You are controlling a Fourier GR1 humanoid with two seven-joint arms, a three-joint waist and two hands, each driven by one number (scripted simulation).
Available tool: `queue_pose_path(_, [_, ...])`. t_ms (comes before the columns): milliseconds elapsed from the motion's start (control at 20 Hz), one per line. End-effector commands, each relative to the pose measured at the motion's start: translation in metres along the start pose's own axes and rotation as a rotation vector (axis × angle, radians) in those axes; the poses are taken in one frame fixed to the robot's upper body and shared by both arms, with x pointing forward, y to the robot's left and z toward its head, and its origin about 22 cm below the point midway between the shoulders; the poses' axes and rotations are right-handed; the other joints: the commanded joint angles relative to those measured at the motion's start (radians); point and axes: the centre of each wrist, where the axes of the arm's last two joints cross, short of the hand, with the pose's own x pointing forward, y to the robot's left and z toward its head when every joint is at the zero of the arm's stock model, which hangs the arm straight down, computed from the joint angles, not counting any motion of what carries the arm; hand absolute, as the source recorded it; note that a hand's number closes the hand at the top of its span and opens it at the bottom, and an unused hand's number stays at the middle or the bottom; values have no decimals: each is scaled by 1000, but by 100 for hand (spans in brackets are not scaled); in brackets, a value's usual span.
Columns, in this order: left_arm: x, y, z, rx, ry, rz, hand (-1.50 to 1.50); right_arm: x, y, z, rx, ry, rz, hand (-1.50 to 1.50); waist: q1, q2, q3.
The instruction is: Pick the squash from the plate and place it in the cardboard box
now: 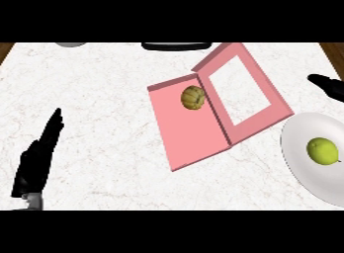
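A tan ribbed squash [194, 97] lies inside the open pink box [190, 133], near its upper corner by the hinge. The box's lid [266, 106], with a window cut in it, lies flat to the right. On the white plate [314, 178] at the right edge sits a yellow-green lemon-like fruit [323, 150]. My right hand [339, 89] shows at the right edge above the plate, its fingers stretched out to the left, apart from the box and holding nothing. Low at the left my left hand [35, 160] rests open, fingers up.
A grey object [71, 44] and a black object [175, 46] sit at the counter's far edge. Wooden floor shows past the top corners of the white marble counter [95, 99]. A small dark piece of my right arm shows at the right edge beside the plate.
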Motion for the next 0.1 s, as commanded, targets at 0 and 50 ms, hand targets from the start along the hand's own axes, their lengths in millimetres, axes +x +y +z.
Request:
queue_pose_path(0, [3, -4, -3, 6, -11, -6, 0, -1, -72, 5, 32, -34, 2, -150, 2, 2, 0])
queue_pose_path(50, [7, 10, -6, -5, 7, 0, 0, -22, -77, 21, 47, -30, 24, -150, 4, 2, 0])
